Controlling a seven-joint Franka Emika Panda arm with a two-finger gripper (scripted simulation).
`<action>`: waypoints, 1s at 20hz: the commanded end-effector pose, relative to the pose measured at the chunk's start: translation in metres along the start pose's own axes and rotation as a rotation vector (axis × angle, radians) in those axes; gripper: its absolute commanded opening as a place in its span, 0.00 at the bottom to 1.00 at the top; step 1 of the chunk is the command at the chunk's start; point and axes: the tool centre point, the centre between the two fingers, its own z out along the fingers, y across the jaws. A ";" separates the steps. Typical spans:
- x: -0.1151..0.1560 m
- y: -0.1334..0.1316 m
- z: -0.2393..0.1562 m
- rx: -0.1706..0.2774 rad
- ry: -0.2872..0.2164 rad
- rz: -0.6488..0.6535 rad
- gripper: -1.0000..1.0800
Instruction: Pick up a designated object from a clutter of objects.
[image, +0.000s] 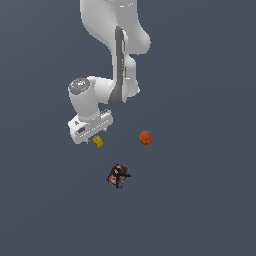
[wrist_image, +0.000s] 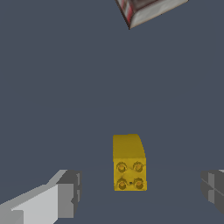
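You find no readable text, label, brand, number or sign in either view. Dark red-black patterned box carries print, but too blurred for you to read. Yellow block shows only studs, no lettering.

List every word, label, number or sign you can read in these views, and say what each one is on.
No readable text anywhere.
Patterned box: red, black and white print, too blurred to read.
Yellow studded block: four studs, no lettering visible.
Orange-red ball: plain.
Gripper and arm: no markings visible.
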 end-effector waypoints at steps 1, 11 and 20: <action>-0.004 -0.001 0.005 0.001 0.001 -0.019 0.96; -0.007 -0.002 0.012 0.003 0.001 -0.029 0.96; -0.007 -0.003 0.047 0.003 0.001 -0.032 0.96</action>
